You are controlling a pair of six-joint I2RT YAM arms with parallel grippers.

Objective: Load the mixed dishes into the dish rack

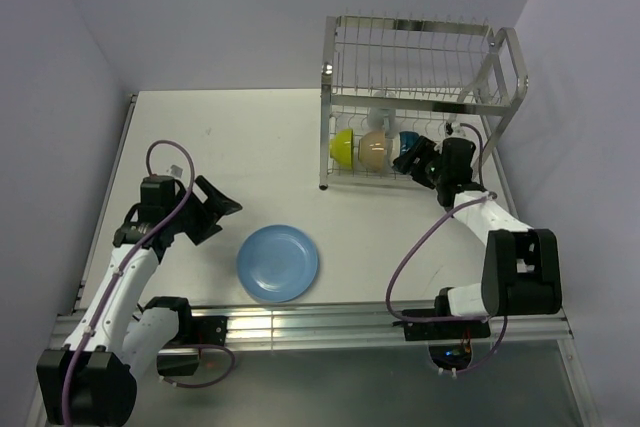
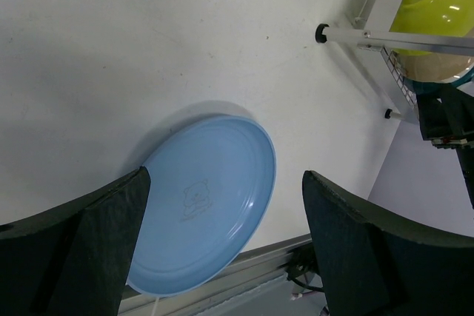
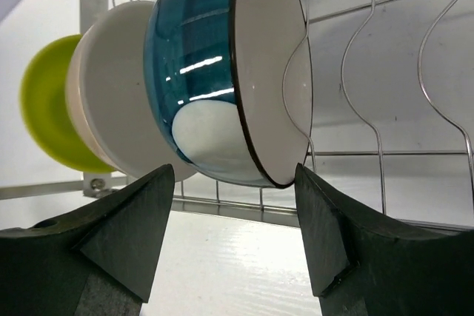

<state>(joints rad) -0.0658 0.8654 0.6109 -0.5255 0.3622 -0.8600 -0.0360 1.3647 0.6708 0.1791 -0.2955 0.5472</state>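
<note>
Left gripper (image 1: 225,219) hovered empty, jaws spread wide, well left of the rack (image 1: 503,59). The plate (image 1: 278,263) lay flat, face up, between that gripper and the rack. Being round, it had no long axis, and the left arm was plainly nearer. Right gripper (image 3: 233,172) flanked the dark bowl (image 3: 200,72), which stood on edge in the rack's lower tier. It was not pinching the bowl. Only the right wrist view showed those jaws close; only the top view showed both arms.
</note>
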